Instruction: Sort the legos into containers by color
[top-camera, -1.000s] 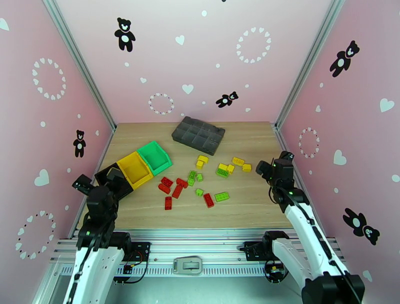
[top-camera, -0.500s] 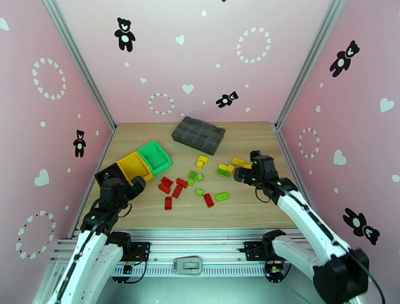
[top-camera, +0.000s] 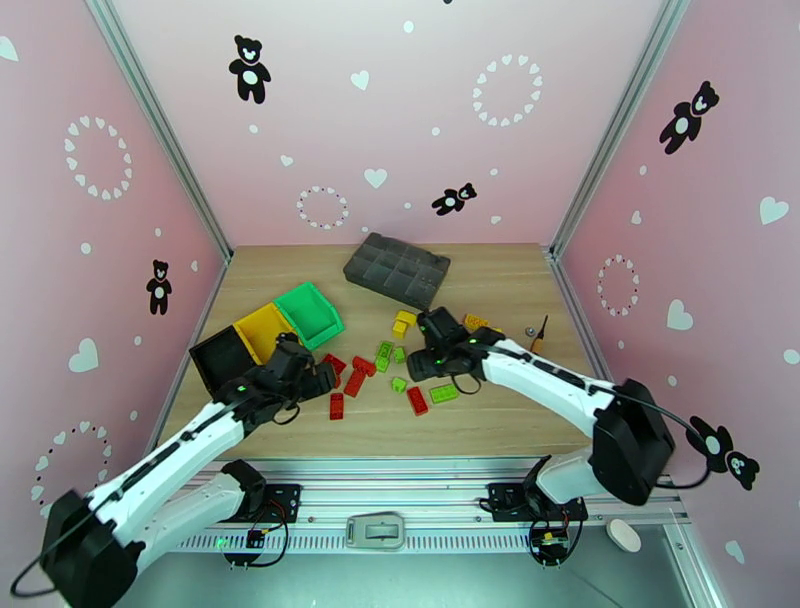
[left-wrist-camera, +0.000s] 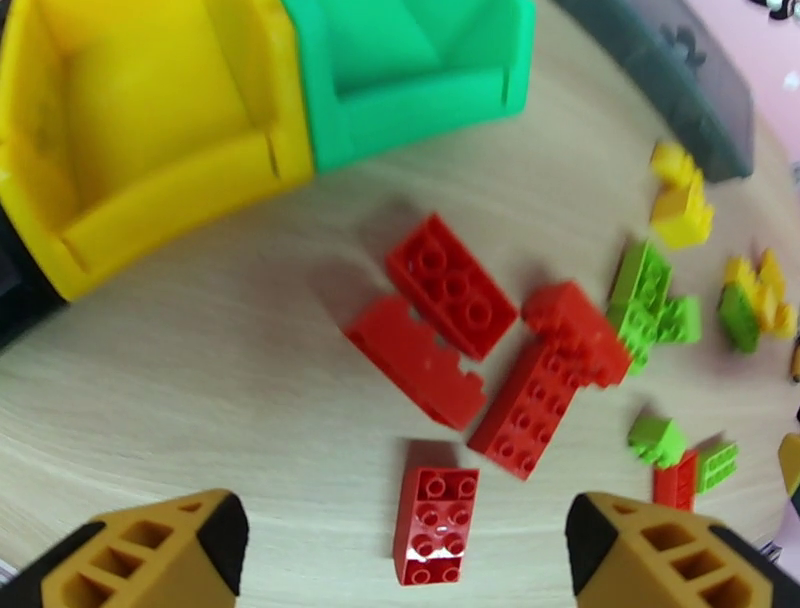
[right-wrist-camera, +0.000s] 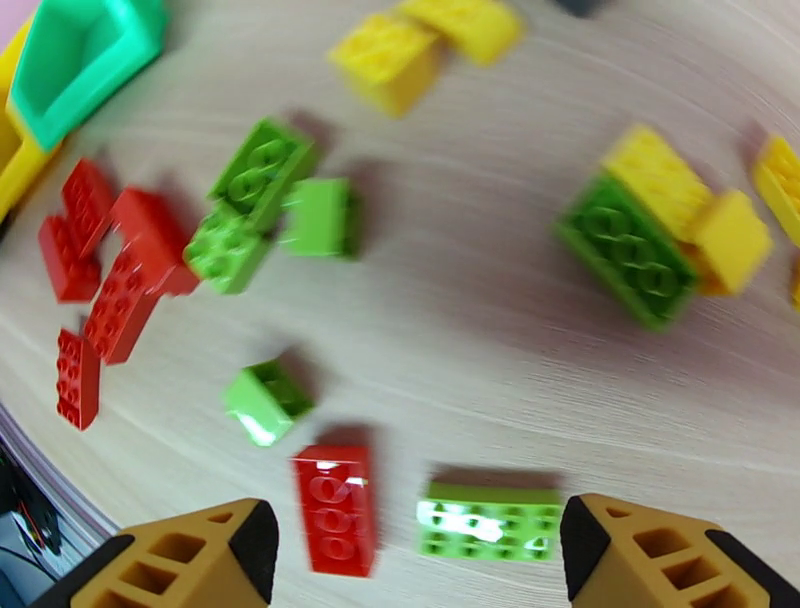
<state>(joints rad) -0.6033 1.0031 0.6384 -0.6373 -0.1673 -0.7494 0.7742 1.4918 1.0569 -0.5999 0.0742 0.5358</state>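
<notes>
Overhead: black bin (top-camera: 218, 355), yellow bin (top-camera: 265, 333) and green bin (top-camera: 310, 312) are sitting at nine o'clock, legos (top-camera: 390, 365) lying loose on the bench (top-camera: 500, 275). Left wrist: my left hand (left-wrist-camera: 400, 540) is gaping wide, yellow and green bins showing empty. Right wrist: my right hand (right-wrist-camera: 415, 550) is gaping wide.

A flat dark grey compartment tray (top-camera: 397, 270) lies slightly askew on the wooden table (top-camera: 500, 268), just above the centre of the top view, and part of it shows at the upper right of the left wrist view. A small screwdriver (top-camera: 540, 334) lies right of centre near the table's right edge, with a tiny round silvery thing (top-camera: 529, 329) just beside it. Pink walls (top-camera: 420, 110) with black teddy bears (top-camera: 249, 68) and white hearts enclose the table.
</notes>
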